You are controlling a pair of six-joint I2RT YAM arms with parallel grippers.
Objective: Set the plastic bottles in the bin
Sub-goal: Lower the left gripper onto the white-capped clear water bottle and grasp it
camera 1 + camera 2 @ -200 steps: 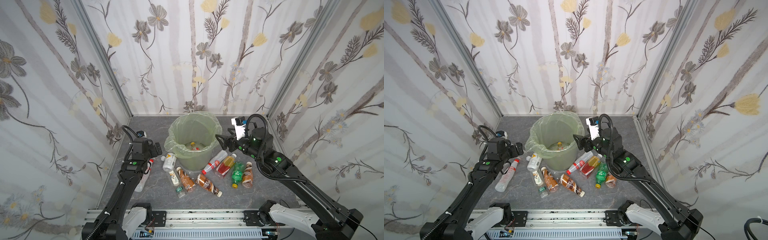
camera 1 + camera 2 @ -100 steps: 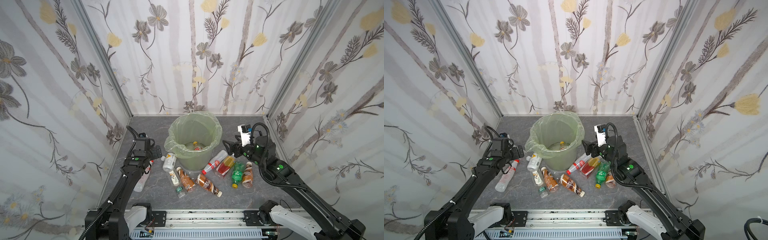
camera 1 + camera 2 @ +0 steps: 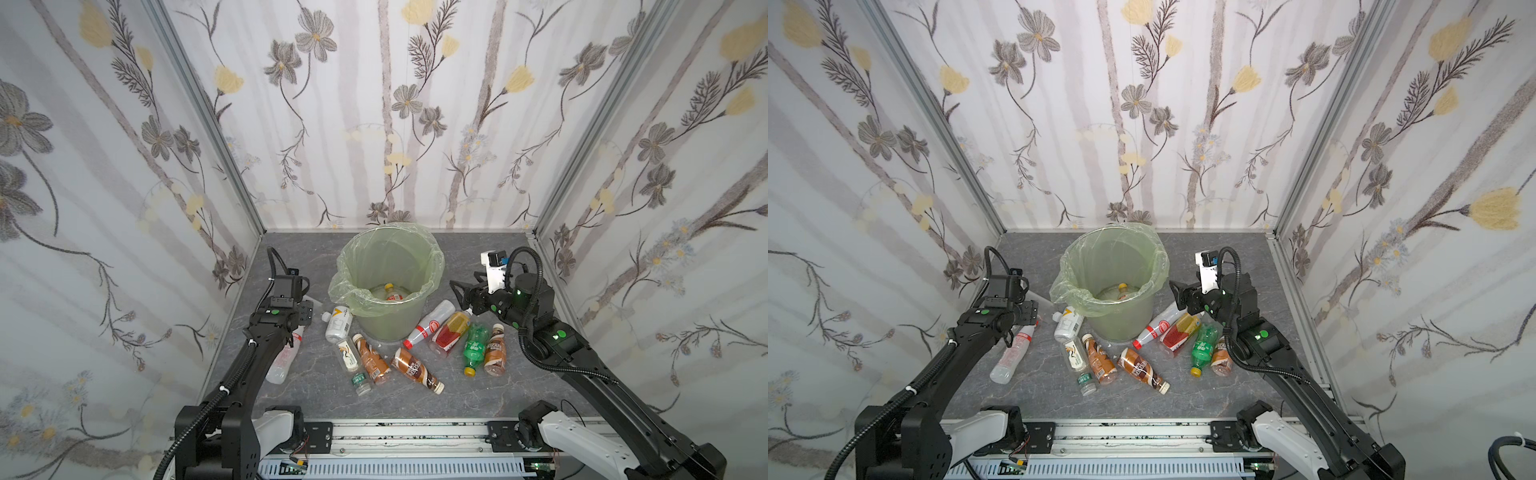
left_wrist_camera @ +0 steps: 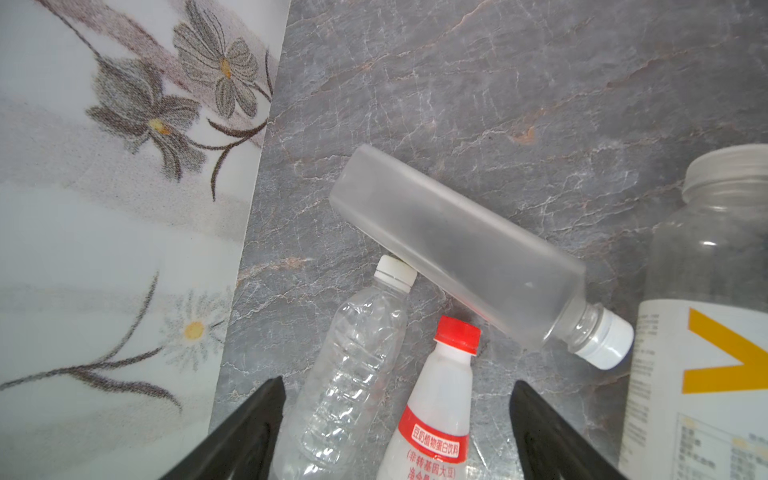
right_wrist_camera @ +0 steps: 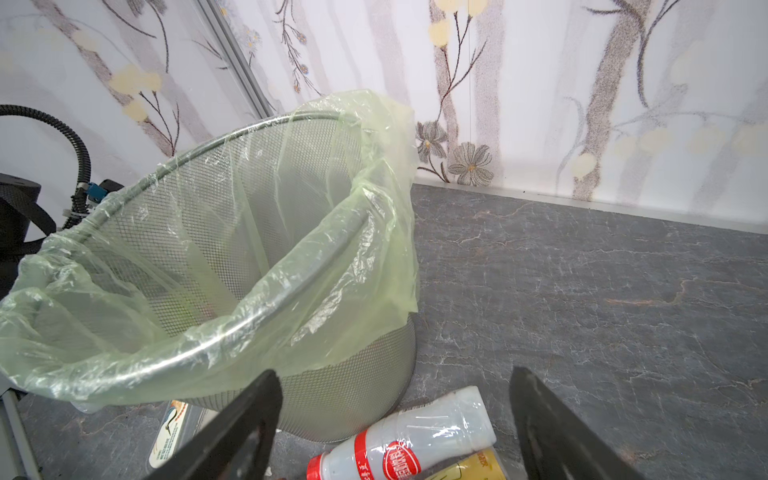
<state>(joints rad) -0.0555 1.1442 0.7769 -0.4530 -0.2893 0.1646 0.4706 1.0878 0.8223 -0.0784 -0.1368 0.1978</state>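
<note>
Left jaws flank clear bottle (image 4: 347,374) and red-capped bottle (image 4: 438,409).

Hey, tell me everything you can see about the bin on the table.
The bin is round, wider at the top, standing upright near the back middle of the grey stone-look table. Up close its wall looks like fine silvery mesh under a wire rim. A thin pale-green plastic bag lines it, folded loosely over the rim. A yellow-capped bottle lies inside at the bottom. Other bottles lie around its foot.
</note>
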